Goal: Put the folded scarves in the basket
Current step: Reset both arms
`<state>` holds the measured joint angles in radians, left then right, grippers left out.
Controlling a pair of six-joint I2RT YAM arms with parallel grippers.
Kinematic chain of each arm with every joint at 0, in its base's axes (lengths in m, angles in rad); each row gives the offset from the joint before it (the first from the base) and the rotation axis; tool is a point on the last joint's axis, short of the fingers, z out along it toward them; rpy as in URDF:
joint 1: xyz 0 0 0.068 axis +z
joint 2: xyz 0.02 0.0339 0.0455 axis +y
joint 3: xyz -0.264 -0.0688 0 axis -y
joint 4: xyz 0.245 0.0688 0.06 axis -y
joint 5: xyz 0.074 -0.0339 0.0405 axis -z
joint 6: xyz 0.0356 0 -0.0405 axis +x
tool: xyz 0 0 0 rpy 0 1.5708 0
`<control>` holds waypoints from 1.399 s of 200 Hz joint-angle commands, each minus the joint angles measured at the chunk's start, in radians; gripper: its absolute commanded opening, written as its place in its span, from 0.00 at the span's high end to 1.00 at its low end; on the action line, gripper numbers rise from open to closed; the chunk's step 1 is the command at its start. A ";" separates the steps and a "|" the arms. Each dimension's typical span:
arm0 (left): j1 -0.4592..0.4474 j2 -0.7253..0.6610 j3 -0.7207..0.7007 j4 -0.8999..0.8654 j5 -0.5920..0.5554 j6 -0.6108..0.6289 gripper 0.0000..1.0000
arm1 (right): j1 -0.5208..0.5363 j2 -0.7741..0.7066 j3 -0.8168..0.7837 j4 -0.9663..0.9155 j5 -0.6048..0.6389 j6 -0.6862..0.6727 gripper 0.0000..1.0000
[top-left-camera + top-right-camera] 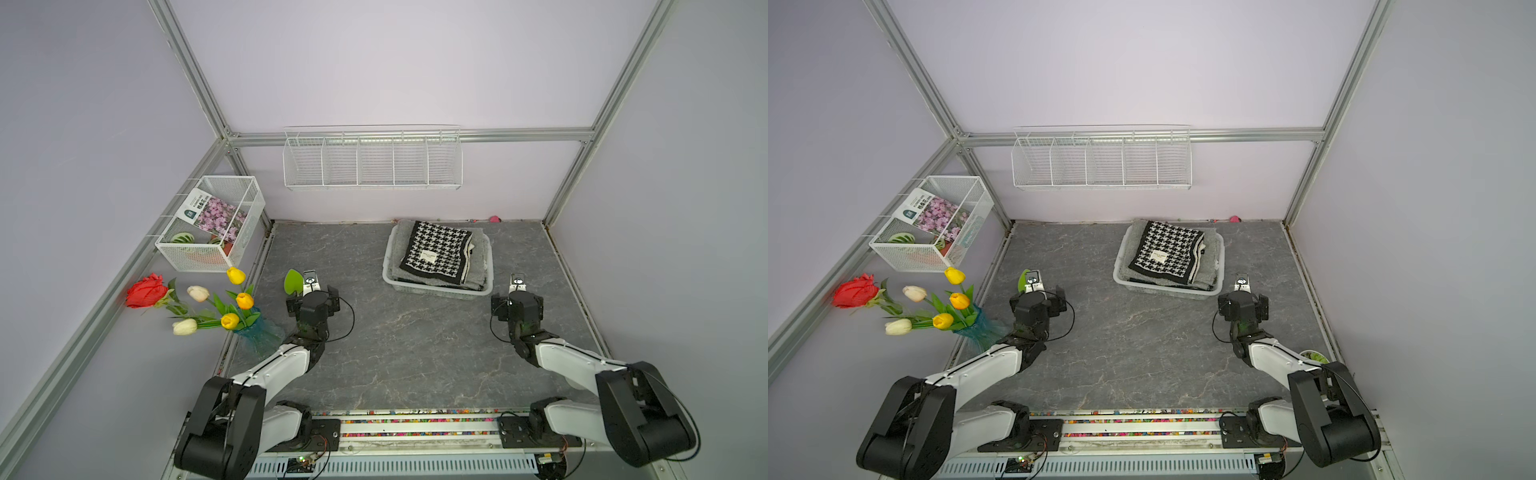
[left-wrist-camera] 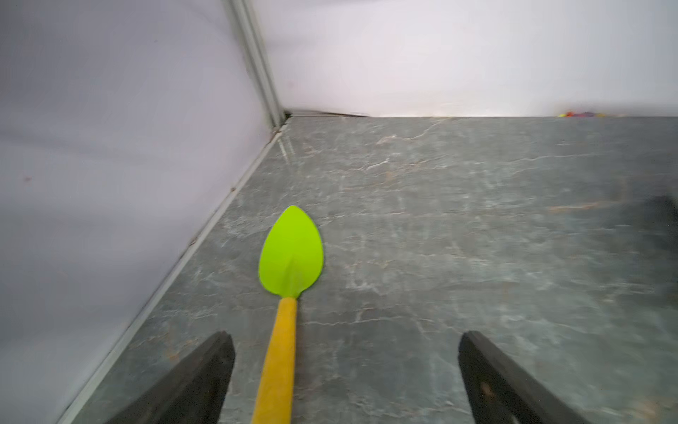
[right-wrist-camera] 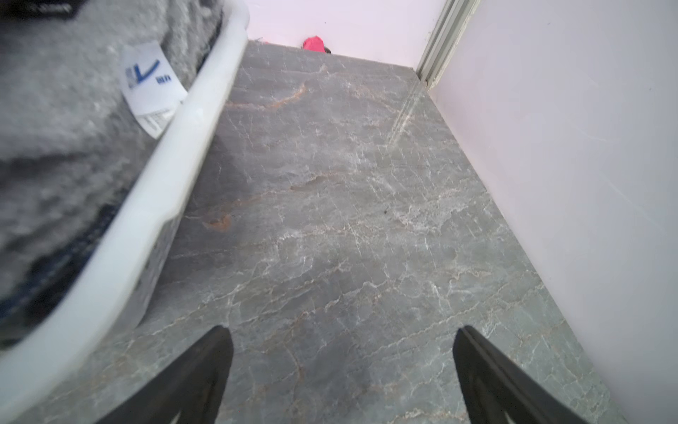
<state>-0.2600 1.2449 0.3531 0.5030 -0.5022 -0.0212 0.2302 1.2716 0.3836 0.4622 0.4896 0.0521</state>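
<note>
Both arms (image 1: 286,363) (image 1: 569,361) reach forward, pincers (image 2: 346,337) (image 3: 341,330) spread wide.

Bare tabletop (image 3: 330,220) is lying ahead of the right gripper (image 3: 341,330), the basket (image 3: 183,147) crowding its left, the wall (image 3: 568,147) its right.

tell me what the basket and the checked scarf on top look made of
The basket: likely white plastic, with a smooth matte moulded rim and perforated sides. The checked scarf: apparently soft woven or knitted fabric, shown by its folded layers and a sewn-on label.
</note>
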 commanded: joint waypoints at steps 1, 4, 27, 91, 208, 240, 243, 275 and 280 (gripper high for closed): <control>0.053 0.020 -0.026 0.178 0.015 0.023 0.00 | -0.005 0.018 0.013 0.075 -0.020 -0.031 0.02; 0.061 0.019 -0.032 0.192 0.023 0.018 0.00 | -0.005 0.021 0.014 0.076 -0.022 -0.033 0.02; 0.150 0.007 -0.091 0.323 0.154 -0.029 0.00 | -0.006 0.036 -0.003 0.153 -0.021 -0.053 0.02; 0.244 0.246 -0.048 0.491 0.401 -0.018 0.00 | -0.036 0.160 -0.037 0.399 -0.079 -0.093 0.02; 0.257 0.262 0.020 0.377 0.400 -0.027 0.00 | -0.137 0.255 0.012 0.371 -0.180 -0.003 0.01; 0.257 0.262 0.020 0.380 0.400 -0.029 0.00 | -0.137 0.253 0.016 0.363 -0.180 0.000 0.01; 0.257 0.263 0.019 0.379 0.401 -0.029 0.00 | -0.138 0.254 0.015 0.366 -0.180 -0.001 0.01; 0.257 0.262 0.019 0.380 0.401 -0.029 0.00 | -0.138 0.255 0.015 0.365 -0.180 0.000 0.01; 0.257 0.261 0.019 0.380 0.401 -0.029 0.00 | -0.138 0.255 0.014 0.365 -0.181 0.000 0.01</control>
<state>-0.0082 1.5036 0.3607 0.8921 -0.1108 -0.0486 0.0959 1.5249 0.3923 0.8135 0.3164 0.0372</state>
